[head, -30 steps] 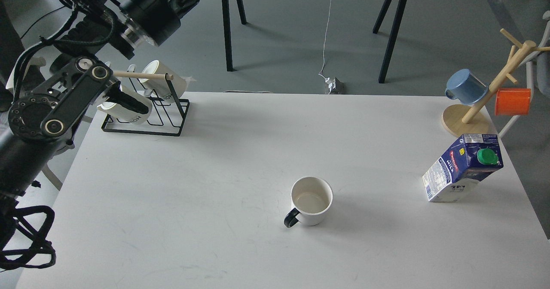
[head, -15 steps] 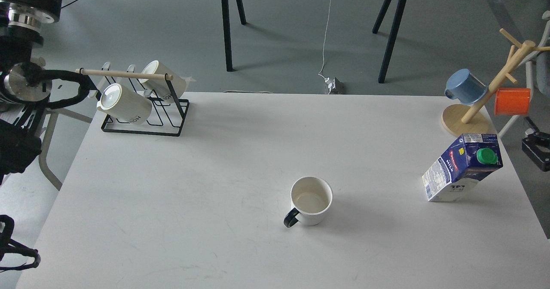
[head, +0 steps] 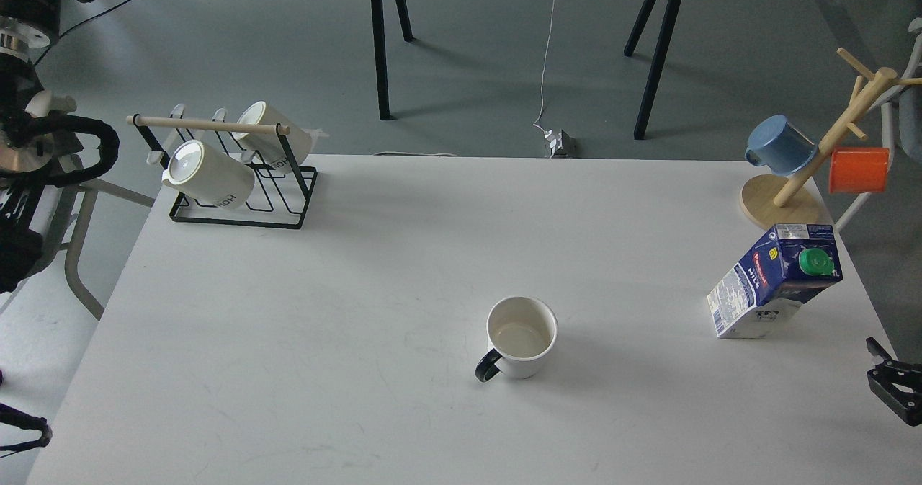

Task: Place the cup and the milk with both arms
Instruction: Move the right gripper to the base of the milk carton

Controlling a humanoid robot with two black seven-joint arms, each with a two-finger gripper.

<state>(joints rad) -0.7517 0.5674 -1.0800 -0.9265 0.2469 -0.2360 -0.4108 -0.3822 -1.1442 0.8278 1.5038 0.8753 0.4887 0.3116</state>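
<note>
While upright on the white surface (head: 302, 312), cup (head: 521, 336): located near centre, slightly toward the near edge, black handle (head: 488, 365) pointing near-left, cream interior empty. Milk (head: 776, 280): standing on the right side of the surface, well apart from the cup, green cap (head: 815, 261) facing up and right, base close to the right edge.

Right pincer (head: 893, 389): only a small black part visible at the right border, over the surface edge, near and below the milk, touching nothing. Separation of fingers: cannot tell, since most of it lies cut off by the border.

Left pincer: partly in view at the top-left corner, fingertips cut off. Thick black segments of the left arm (head: 21, 153) visible at the left border, clear of the surface.

Far-left corner: black wire rack (head: 248, 200) with a wooden bar (head: 207, 124) on top, carrying two white lettered mugs (head: 209, 176) tilted on their sides. Far-right corner: wooden mug tree (head: 814, 161) on a round base, with a blue mug (head: 779, 146) hung on its left and an orange mug (head: 858, 170) on its right, just behind the milk.
</note>
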